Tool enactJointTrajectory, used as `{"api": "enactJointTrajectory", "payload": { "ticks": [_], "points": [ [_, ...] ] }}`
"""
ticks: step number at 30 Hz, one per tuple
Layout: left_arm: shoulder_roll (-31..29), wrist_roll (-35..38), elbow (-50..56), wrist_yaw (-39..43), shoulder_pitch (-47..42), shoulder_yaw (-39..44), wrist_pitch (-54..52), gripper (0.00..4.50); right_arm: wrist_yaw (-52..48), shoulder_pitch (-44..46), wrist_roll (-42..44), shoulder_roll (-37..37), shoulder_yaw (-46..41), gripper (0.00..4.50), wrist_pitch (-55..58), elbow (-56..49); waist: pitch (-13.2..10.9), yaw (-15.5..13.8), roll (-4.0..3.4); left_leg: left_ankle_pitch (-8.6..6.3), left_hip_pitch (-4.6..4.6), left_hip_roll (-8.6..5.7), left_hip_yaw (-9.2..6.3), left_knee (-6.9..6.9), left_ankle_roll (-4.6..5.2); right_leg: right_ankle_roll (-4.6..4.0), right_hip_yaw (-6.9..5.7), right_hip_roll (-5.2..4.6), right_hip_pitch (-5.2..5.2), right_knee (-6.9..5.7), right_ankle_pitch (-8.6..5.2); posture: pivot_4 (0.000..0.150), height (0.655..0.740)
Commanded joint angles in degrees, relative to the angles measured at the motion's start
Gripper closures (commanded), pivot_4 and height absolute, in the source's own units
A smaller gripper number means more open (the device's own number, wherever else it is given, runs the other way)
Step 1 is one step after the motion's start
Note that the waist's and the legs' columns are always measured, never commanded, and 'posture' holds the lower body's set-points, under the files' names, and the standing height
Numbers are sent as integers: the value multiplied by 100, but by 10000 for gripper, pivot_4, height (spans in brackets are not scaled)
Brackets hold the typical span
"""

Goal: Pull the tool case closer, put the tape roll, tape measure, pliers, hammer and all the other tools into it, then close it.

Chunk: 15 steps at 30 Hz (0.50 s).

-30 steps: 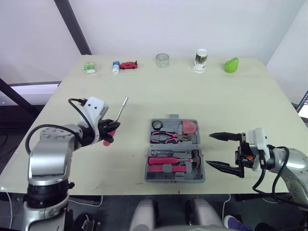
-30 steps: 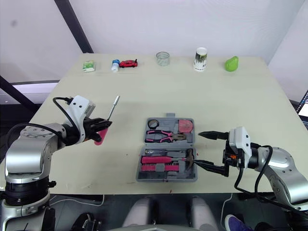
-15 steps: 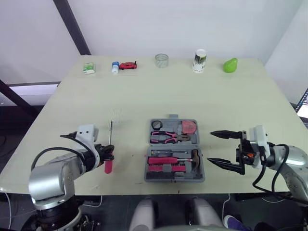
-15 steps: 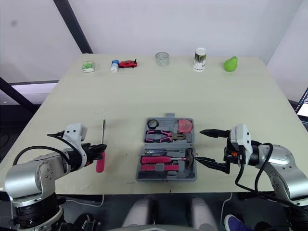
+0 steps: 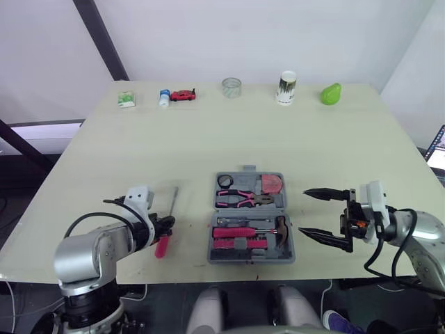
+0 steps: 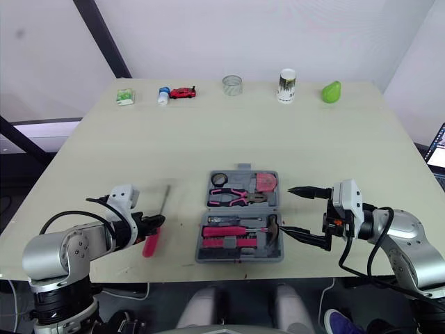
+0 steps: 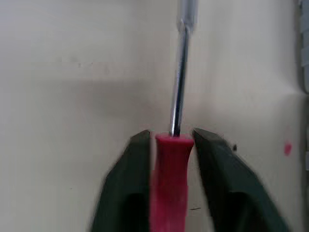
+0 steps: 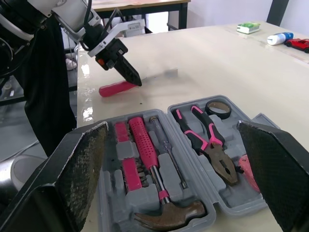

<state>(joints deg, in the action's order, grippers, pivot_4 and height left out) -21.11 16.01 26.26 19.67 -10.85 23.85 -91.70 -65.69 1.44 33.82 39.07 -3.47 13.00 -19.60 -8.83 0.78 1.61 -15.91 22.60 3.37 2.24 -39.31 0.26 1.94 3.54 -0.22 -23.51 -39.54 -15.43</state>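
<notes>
The grey tool case (image 5: pixel 251 170) lies open near the table's front edge. It holds a black tape roll (image 5: pixel 226 181), a pink tape measure (image 5: pixel 273 184), pliers (image 5: pixel 245 198), a hammer (image 5: pixel 281 226) and pink-handled tools. Left of the case, a pink-handled screwdriver (image 5: pixel 161 245) lies low on the table, its shaft pointing away from me. My left gripper (image 5: pixel 165 226) is opening slightly around the handle (image 7: pixel 171 183), one finger on each side. Just right of the case, my right gripper (image 5: pixel 302 212) is wide open with nothing between its fingers.
Along the table's far edge stand a green box (image 5: pixel 125 99), a small bottle (image 5: pixel 164 97), a red toy car (image 5: pixel 183 94), a glass jar (image 5: pixel 231 87), a white cup (image 5: pixel 286 87) and a green pear-shaped object (image 5: pixel 330 93). Bare tabletop lies between them and the case.
My left gripper has come down from a raised pose to the table with the screwdriver, then shifted slightly toward the case. The right gripper has stayed put.
</notes>
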Motion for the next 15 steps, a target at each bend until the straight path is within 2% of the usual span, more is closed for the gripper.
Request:
{"api": "enactJointTrajectory", "payload": {
  "ticks": [1,3,5,7,15],
  "points": [
    [-54,21,67,-41,142,-113,320,12998,-54,11,60,103,-142,0,-73,-239,0,1,0,0,0,0,1,0,0,0,1,0,0,0,0,1500,7400],
    [42,38,148,-54,264,-48,507,5803,-29,24,79,94,-144,0,-61,-257,1,-2,-1,0,0,0,1,0,0,0,1,-1,0,0,0,1500,7400],
    [159,84,281,-51,411,42,883,518,-20,19,88,93,-151,0,-60,-261,1,2,-2,0,-1,0,1,0,0,0,2,-1,0,0,0,1500,7400],
    [189,96,444,-81,599,56,1142,518,-27,-14,93,103,-165,0,-65,-273,1,10,-2,0,-3,0,2,2,0,0,4,-1,0,0,0,1500,7400],
    [924,-87,701,-146,2044,-296,4068,518,-23,-60,107,112,-191,0,-67,-271,0,-5,1,-1,0,-3,11,6,0,0,11,-12,1,11,0,1500,7400]
  ]
}}
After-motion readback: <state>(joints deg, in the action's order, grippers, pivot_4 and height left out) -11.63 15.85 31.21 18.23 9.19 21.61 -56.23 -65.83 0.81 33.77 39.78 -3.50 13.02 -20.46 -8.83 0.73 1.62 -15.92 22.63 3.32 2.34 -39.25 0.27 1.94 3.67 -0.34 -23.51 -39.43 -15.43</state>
